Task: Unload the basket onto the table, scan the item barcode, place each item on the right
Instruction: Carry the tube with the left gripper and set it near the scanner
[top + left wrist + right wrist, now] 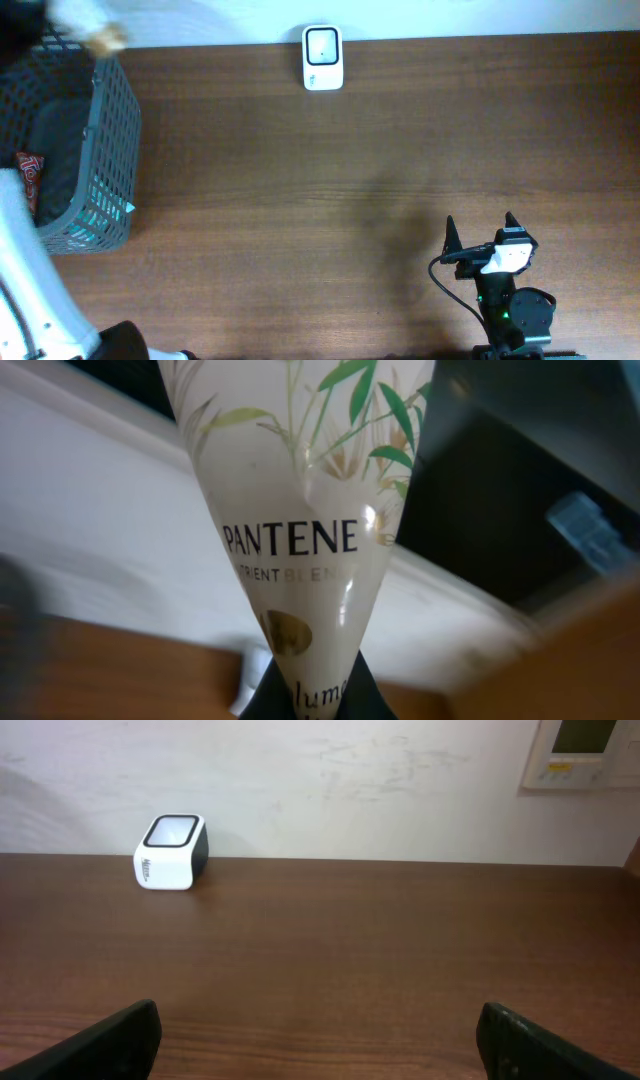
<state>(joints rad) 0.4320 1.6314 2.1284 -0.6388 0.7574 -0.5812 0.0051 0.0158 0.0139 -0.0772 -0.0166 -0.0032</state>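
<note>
Over at the left end of the table (pixel 300 200), by the grey mesh basket (pixel 105 150), the left gripper (pixel 305 698) is clamped tight on a cream Pantene tube (pixel 310 500), the white barcode scanner (pixel 322 57) sits mid-table at the far edge, and the right gripper (pixel 482 232) is spread wide, holding nothing.

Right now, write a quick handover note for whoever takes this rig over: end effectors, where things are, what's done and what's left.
Left end effector: shut on the Pantene tube, held up by the basket at the left.
Right end effector: open, empty, low over the table, near right.
Scanner: far edge, middle.
Done: tube picked up.
Left: present its barcode to the scanner; no barcode shows yet.
</note>
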